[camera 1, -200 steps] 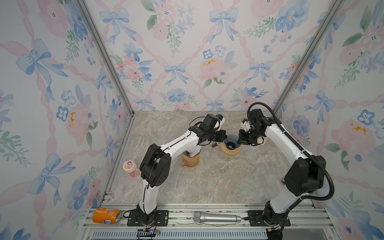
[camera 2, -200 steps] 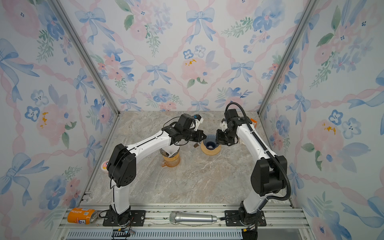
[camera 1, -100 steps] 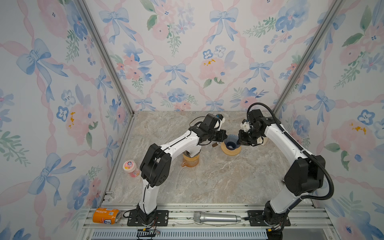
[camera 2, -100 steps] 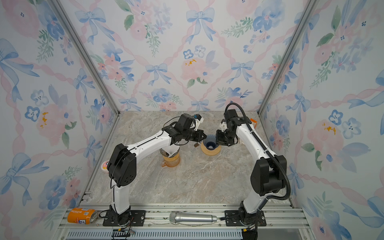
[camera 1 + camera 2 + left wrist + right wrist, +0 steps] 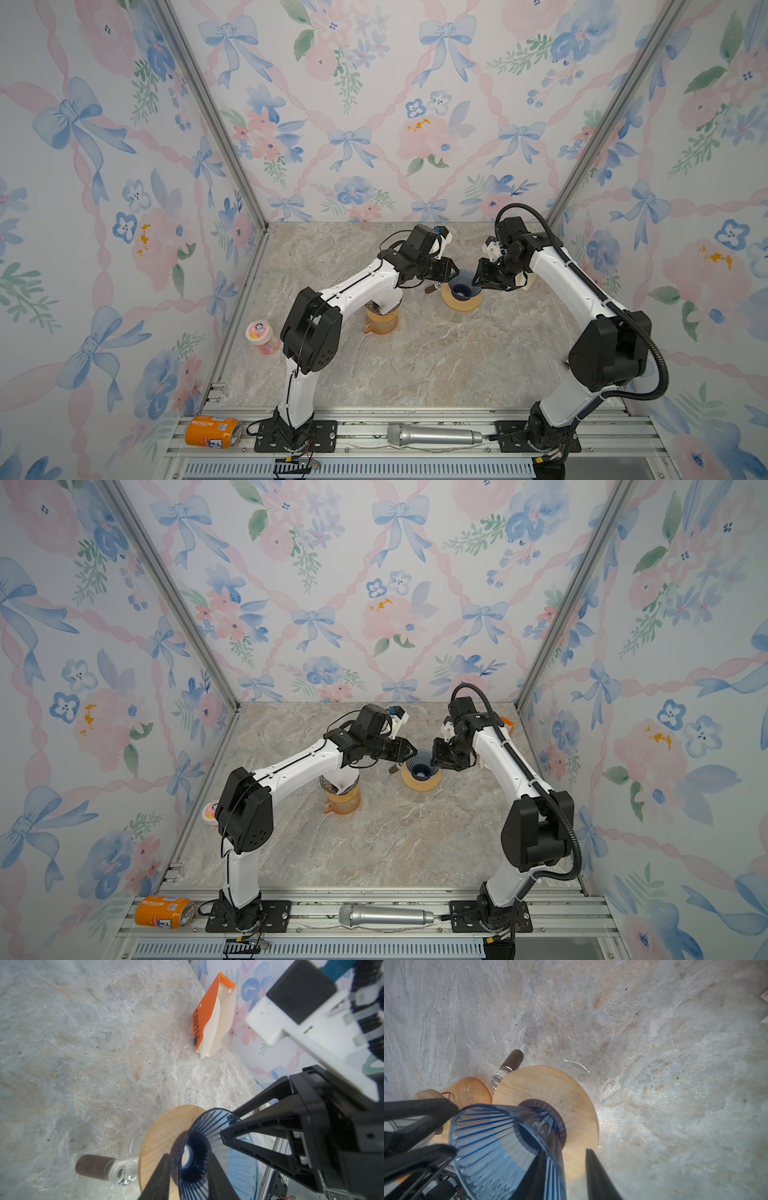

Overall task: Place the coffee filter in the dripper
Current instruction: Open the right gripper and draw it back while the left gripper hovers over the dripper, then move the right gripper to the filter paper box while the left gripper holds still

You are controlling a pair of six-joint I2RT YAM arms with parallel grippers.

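The marble table [image 5: 436, 365] is enclosed by flowered walls. Over its rear half, the left arm [image 5: 357, 286] and the right arm [image 5: 573, 282] are brought in from opposite sides toward one point. A microphone [image 5: 434, 435] is laid on the front rail between the arm bases.

A glass pot [image 5: 577, 1066] with a brown handle [image 5: 93, 1165] is stood right of centre, near the back. A wooden disc [image 5: 462, 306] is seated on the pot. An orange jug [image 5: 380, 324] is placed just left of the pot, under the left arm. The blue ribbed dripper [image 5: 461, 286] is stood upright in the wooden disc. A coffee bag [image 5: 209, 1022] is stood upright near the right wall. An orange can [image 5: 212, 432] is laid on its side at the left end of the rail. A pink tub [image 5: 262, 336] is set by the left wall.

The left gripper [image 5: 188, 1154] is held at the left side of the dripper with its fingers spread. The right gripper [image 5: 563, 1154] is likewise spread at the right side, with one finger seen through the glass and the other outside the cone. Whether either touches the glass cannot be told.

The coffee filter cannot be told apart from the pale inside of the cone, so its position cannot be confirmed.
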